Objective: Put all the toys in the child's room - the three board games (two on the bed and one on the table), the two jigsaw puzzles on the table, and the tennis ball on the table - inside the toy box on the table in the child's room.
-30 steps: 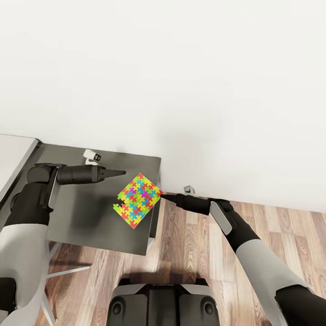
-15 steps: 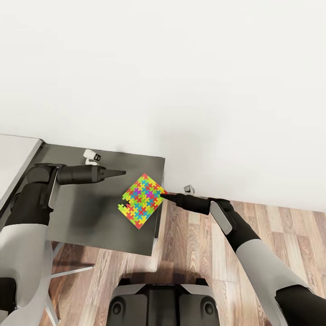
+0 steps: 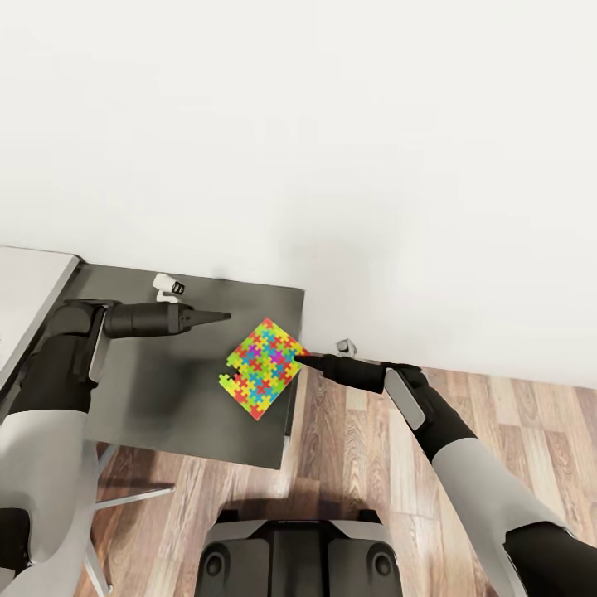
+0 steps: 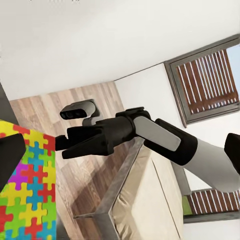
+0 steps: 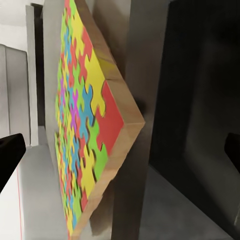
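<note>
One jigsaw puzzle (image 3: 263, 368), a square board of yellow, pink, blue and green pieces, lies by the right edge of the table's dark grey wing (image 3: 166, 390). My right gripper (image 3: 298, 359) is open at the puzzle's right corner. In the right wrist view that corner (image 5: 112, 120) sits between the two spread fingertips (image 5: 10, 152). My left gripper (image 3: 225, 316) hovers over the wing to the puzzle's upper left, apart from it, open with nothing in it. The left wrist view shows the puzzle (image 4: 27, 190) and the right gripper (image 4: 62, 144) beside it.
The pale grey desk top (image 3: 25, 282) shows at the far left. A white wall runs behind the wing, and wood-plank floor (image 3: 464, 414) lies to its right. My base (image 3: 298, 551) stands at the wing's front edge. A bed (image 4: 145, 200) shows in the left wrist view.
The whole head view has shifted, so the wing and puzzle sit slightly further right. The puzzle's right corner now meets the right gripper's tip. Both arms keep their pose.
</note>
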